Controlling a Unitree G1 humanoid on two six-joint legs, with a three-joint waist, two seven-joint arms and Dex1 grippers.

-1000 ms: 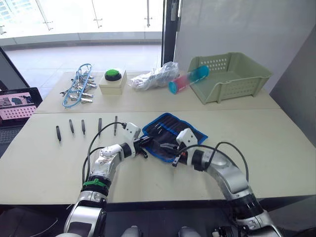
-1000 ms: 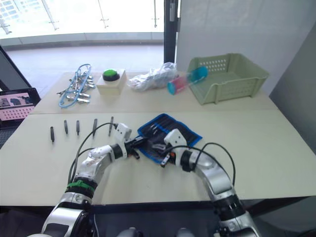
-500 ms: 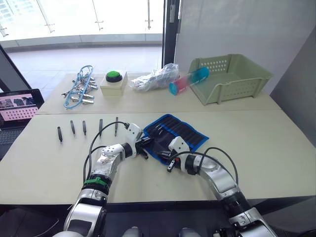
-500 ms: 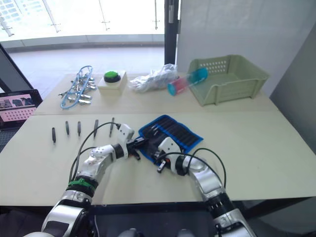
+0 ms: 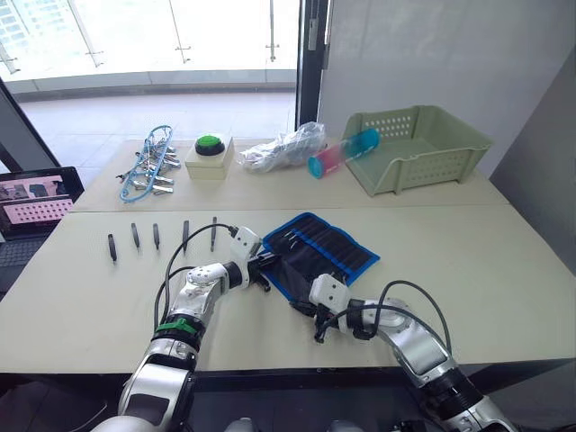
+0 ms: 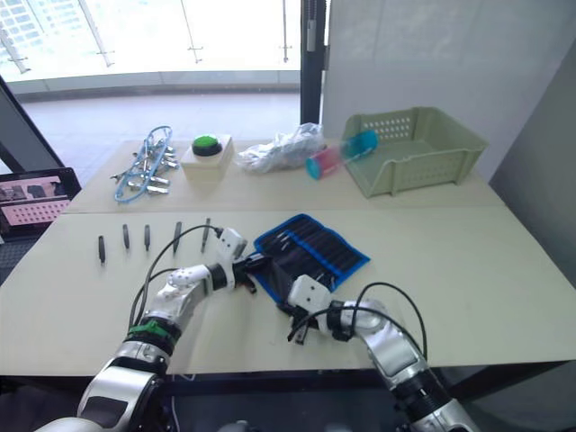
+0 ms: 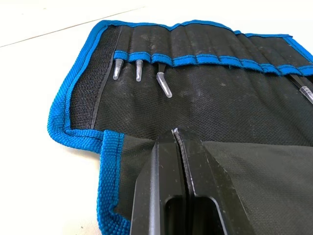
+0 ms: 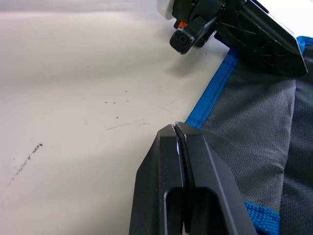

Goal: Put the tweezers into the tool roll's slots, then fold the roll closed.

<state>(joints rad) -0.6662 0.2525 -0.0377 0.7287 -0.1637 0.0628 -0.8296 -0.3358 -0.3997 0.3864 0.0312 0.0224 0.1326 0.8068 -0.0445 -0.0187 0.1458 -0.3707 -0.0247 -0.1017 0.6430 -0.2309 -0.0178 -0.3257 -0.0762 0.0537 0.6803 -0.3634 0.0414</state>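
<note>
The tool roll point(image 5: 322, 249) lies open on the near table, black with blue trim. Tips of four tweezers point(image 7: 138, 69) stick out of its slots point(image 7: 195, 46). Several more dark tweezers point(image 5: 156, 235) lie in a row on the table to its left. My left gripper point(image 5: 266, 268) is shut, its tips point(image 7: 176, 131) resting on the roll's flap at the near left corner. My right gripper point(image 5: 299, 308) is shut too, tips point(image 8: 175, 126) at the flap's blue-trimmed near edge point(image 8: 211, 95). Whether fabric is pinched in either gripper is hidden.
On the far table stand a green plastic basket point(image 5: 418, 148), a pink and teal tube point(image 5: 342, 151), a clear plastic bag point(image 5: 283, 144), a green button on a box point(image 5: 209, 148) and silver clips with blue cord point(image 5: 148, 166). A laptop screen point(image 5: 36, 193) sits at the left edge.
My right gripper has come down at the roll's near edge. The left gripper has stayed at the roll's left corner.
</note>
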